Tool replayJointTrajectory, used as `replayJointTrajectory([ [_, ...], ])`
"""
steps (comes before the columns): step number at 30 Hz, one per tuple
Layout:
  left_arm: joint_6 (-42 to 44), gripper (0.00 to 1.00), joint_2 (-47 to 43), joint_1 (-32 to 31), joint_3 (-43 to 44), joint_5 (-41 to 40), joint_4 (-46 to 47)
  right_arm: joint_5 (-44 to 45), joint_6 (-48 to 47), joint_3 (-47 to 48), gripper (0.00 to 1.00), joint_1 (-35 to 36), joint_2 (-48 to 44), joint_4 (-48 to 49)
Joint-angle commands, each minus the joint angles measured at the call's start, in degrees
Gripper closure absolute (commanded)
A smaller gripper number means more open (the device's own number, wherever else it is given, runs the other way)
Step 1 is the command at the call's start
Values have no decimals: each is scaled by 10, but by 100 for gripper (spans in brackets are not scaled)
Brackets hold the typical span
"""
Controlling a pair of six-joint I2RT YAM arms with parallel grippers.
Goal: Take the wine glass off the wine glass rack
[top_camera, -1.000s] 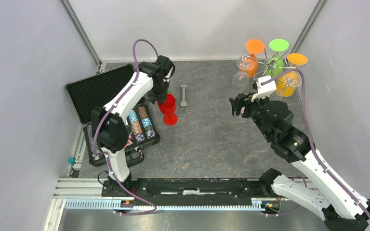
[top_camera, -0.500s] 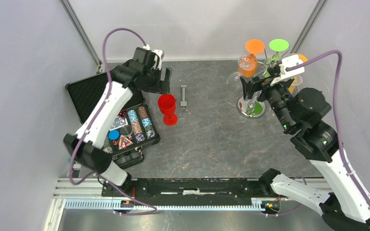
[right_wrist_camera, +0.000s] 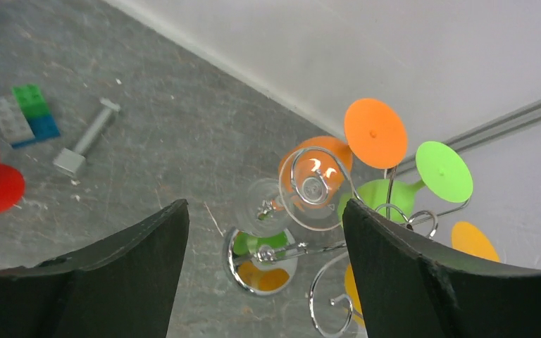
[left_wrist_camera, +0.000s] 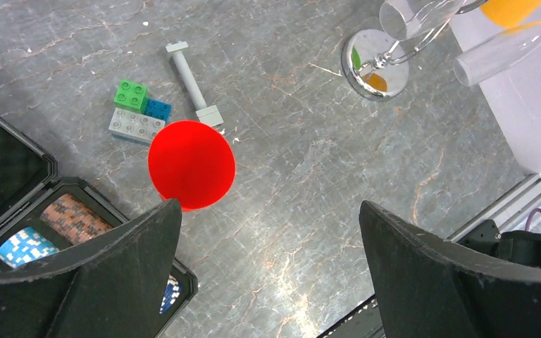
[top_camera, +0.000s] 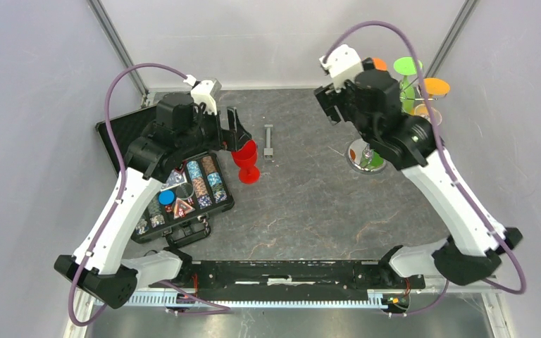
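Red glass (left_wrist_camera: 191,165) stands at 9 o'clock under the wide-apart left gripper (left_wrist_camera: 269,211), while the right gripper (right_wrist_camera: 264,211), also apart, hovers just left of the rack (right_wrist_camera: 260,266) at 2 o'clock, probably eyeing a hanging glass (right_wrist_camera: 375,132).

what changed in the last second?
Left tool moved away from the red glass, opened wide and lifted clear of it. Right tool, open, rose beside the wine glass rack. Red glass and rack stayed put.
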Motion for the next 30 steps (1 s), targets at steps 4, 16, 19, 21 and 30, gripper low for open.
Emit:
replayJointTrajectory([
  [4,-33,0,-24,1,-34,-3,53,114,-27,113,15,2,122,-105],
  [16,-27,0,-28,3,-48,-25,53,221,-65,129,28,2,202,-104],
  [19,-25,0,-31,4,-54,-25,52,241,-73,122,31,2,209,-96],
  [21,-24,0,-32,4,-58,-24,52,247,-97,106,32,2,207,-76],
  [30,-18,0,-30,6,-73,-18,55,250,-182,36,39,1,186,-5],
])
